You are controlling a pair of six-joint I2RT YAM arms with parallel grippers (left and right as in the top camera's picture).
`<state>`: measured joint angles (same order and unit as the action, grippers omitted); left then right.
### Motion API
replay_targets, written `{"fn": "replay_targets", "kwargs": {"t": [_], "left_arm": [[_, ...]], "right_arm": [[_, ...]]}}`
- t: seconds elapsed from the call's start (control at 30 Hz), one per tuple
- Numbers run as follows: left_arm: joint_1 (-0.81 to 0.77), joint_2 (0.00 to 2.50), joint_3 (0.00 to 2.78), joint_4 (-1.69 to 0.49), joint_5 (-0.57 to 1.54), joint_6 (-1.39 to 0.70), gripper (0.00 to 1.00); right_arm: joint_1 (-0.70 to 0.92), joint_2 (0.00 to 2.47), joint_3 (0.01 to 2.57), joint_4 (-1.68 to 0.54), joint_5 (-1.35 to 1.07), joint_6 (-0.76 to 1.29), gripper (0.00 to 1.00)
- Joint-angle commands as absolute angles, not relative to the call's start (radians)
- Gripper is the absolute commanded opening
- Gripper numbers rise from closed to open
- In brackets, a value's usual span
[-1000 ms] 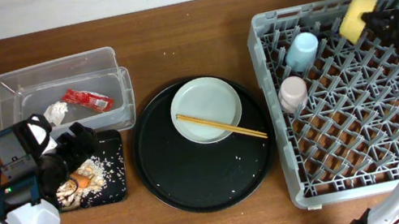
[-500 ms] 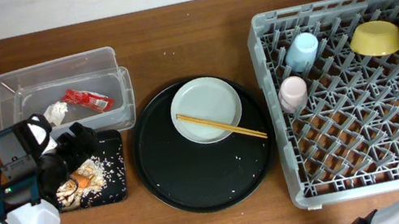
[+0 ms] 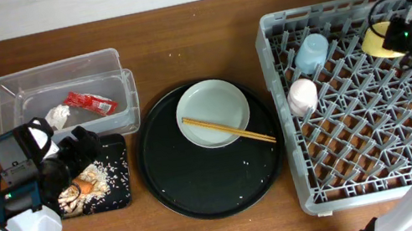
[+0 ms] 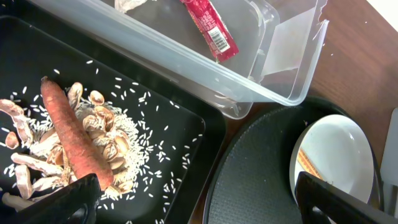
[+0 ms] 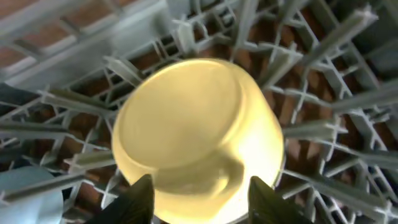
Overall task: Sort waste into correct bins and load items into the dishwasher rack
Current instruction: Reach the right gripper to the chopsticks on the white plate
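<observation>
One dishwasher rack (image 3: 365, 147) fills the right side of the table. To its left are one round black tray (image 3: 202, 188), one clear tub (image 3: 14, 88) and one black rectangular tray (image 4: 180, 124). The rack holds three items: a light blue cup (image 3: 312, 52) and a pink cup (image 3: 302, 97) near its left wall, and one yellow bowl (image 5: 196, 137) towards the far right corner. The bowl is glossy and tipped among the pegs, with its flat base turned to the wrist camera (that view is blurred).

The right gripper (image 5: 200, 202) is right above it with its fingers apart. Their tips show over the bowl's near edge, and I cannot tell if they touch it.

One pale grey plate (image 3: 209, 106) sits on the round tray with one pair of chopsticks (image 3: 230, 131) laid across it.

The tub holds one red wrapper (image 4: 211, 28) and one white tissue (image 3: 59, 116). The black rectangular tray holds one carrot (image 4: 74, 137) on beige scraps (image 4: 106, 146) and scattered rice.

The left gripper (image 4: 199, 199) hangs over that tray, spread wide and holding nothing, with the carrot beside its left finger.
</observation>
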<state>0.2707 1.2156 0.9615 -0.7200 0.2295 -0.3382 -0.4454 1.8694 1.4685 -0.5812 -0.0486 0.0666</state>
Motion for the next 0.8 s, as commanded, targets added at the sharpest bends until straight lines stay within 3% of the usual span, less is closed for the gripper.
{"fn": "replay_targets", "kwargs": {"t": [0.0, 0.17, 0.37, 0.5, 0.67, 0.77], "left_arm": [[0.274, 1.210, 0.979, -0.720, 0.237, -0.347, 0.99], [0.274, 1.210, 0.979, -0.720, 0.237, -0.347, 0.99], [0.274, 1.210, 0.979, -0.720, 0.237, -0.347, 0.99], [0.274, 1.210, 0.979, -0.720, 0.237, -0.347, 0.99], [0.274, 1.210, 0.979, -0.720, 0.237, -0.347, 0.99], [0.274, 1.210, 0.979, -0.720, 0.237, -0.347, 0.99]], "right_arm": [[-0.452, 1.875, 1.474, -0.634, -0.041, 0.068, 0.51], [-0.452, 1.791, 1.516, -0.647, -0.187, 0.112, 0.50], [-0.453, 1.967, 1.515, -0.465, -0.191, 0.111, 0.50], [-0.452, 1.920, 1.519, -0.565, -0.192, 0.110, 0.50], [-0.430, 1.658, 1.567, -0.777, -0.646, 0.109, 0.54], [-0.218, 1.576, 1.567, -1.031, -0.646, -0.073, 0.57]]}}
